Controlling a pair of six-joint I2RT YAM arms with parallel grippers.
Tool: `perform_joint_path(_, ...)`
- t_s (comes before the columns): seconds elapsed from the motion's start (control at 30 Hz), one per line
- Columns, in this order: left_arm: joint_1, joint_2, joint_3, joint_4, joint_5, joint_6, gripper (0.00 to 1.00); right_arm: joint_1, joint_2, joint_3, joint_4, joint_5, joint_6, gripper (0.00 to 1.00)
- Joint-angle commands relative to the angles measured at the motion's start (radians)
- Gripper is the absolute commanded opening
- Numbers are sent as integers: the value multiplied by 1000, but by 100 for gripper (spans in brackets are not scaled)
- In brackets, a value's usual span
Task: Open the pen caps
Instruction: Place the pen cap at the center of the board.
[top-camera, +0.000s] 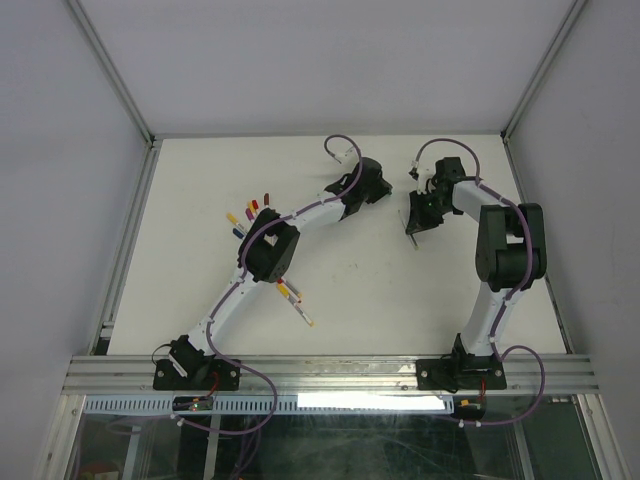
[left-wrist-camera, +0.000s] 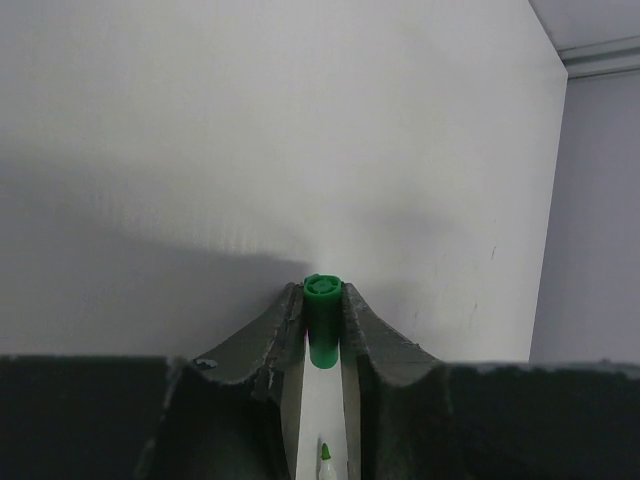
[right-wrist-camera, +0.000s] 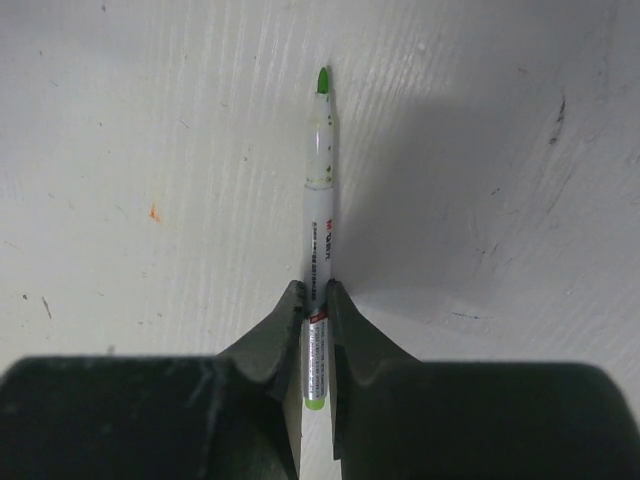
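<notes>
Top view: the left gripper (top-camera: 382, 186) and right gripper (top-camera: 416, 218) face each other over the far half of the table (top-camera: 380, 295). Both appear as dark masses. Finger spacing and anything held in the left gripper are too small to make out from here. A group of spare pens (top-camera: 248, 212) with coloured caps lies beside the left arm (top-camera: 268, 250); the elbow covers part of the group, so no count is possible. Left wrist view: the green cap (left-wrist-camera: 322, 322) stands upright between the fingers (left-wrist-camera: 283, 332) of the left gripper (left-wrist-camera: 322, 296), touching both. Its open end is level with the fingertips. The fingers are set narrow, closed on the cap. A green nib (left-wrist-camera: 325, 456) shows low in the gap; the frame edge cuts off its barrel. Right wrist view: the right gripper (right-wrist-camera: 316, 294) is clamped narrow on the white barrel of the pen (right-wrist-camera: 321, 190). The bare green tip points away from the fingers (right-wrist-camera: 347, 332) and the rear end sits back in the gap. Only the wrist views show cap and pen apart, one per gripper.
</notes>
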Motion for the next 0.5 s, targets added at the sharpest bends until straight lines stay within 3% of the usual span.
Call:
perform_joint_path(0.0,-13,-5,11,-96,-76,62,22,2,19,13,11,11,4,10)
perform_joint_path(0.47,-16,-37,-10,-127,-136,112,26,3,21,16,8,8,-3,12)
